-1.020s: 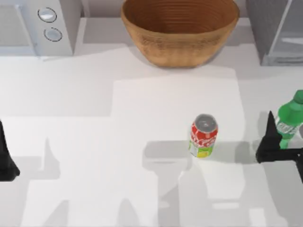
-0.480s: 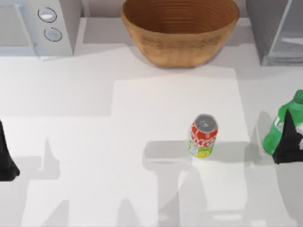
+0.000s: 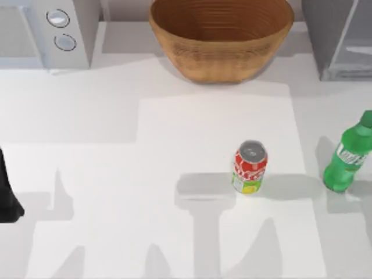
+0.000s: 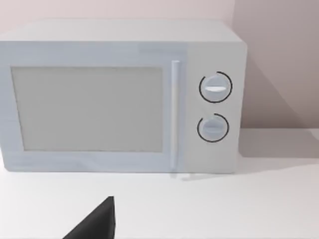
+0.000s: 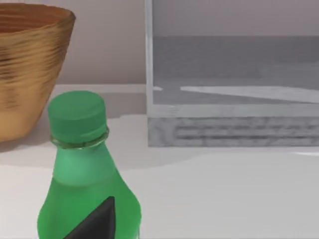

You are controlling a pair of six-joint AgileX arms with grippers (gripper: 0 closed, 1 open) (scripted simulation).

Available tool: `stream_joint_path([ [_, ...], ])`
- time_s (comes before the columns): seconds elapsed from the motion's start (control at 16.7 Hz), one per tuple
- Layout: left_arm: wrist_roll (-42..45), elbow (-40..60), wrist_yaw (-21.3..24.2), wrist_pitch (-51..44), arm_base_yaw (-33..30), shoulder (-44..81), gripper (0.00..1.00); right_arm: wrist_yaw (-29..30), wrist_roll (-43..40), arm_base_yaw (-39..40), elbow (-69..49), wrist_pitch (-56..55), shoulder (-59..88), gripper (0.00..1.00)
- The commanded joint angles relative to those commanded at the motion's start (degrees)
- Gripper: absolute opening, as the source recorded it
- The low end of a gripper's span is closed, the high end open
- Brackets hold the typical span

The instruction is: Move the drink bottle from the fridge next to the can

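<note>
**Bottle stands alone on the table, right of the can**

The wicker bowl (image 3: 221, 38) sits at the back of the table (image 3: 116, 174), behind the can (image 3: 250, 167), and its inside looks bare as far as the rim lets me see. The fridge (image 3: 340, 38) stands behind and to the right of the can, in the back corner. Its pale door panel shows a grey interior in the right wrist view, with nothing I can make out on the shelf; the top of the cabinet is cut off there. The microwave (image 3: 43, 32) is far to the left of the can at the back, door shut, its two knobs facing forward.

The bottle (image 3: 349, 157) stands upright on the table to the right of the can, apart from it with a clear gap between, and well in front of the fridge. Nothing is touching it in the top view. Its cap runs close to the picture's right edge.

The left gripper (image 3: 7, 195) is parked far to the left of the can, at the table's left edge, half cut off. Whether it is open or closed I cannot tell. In the right wrist view one dark fingertip (image 5: 97, 221) of the right gripper shows in front of the bottle's green body; whether those fingers are spread or closed I cannot tell either.
</note>
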State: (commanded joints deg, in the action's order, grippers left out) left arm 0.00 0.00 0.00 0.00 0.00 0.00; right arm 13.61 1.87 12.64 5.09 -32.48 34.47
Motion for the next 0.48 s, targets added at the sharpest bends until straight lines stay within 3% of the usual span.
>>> stream_joint_path([
  [0.48,0.0,0.0,0.0,0.0,0.0,0.0,1.00,-11.7,-1.6,-11.6,-3.9,29.7,-31.3,1.00],
])
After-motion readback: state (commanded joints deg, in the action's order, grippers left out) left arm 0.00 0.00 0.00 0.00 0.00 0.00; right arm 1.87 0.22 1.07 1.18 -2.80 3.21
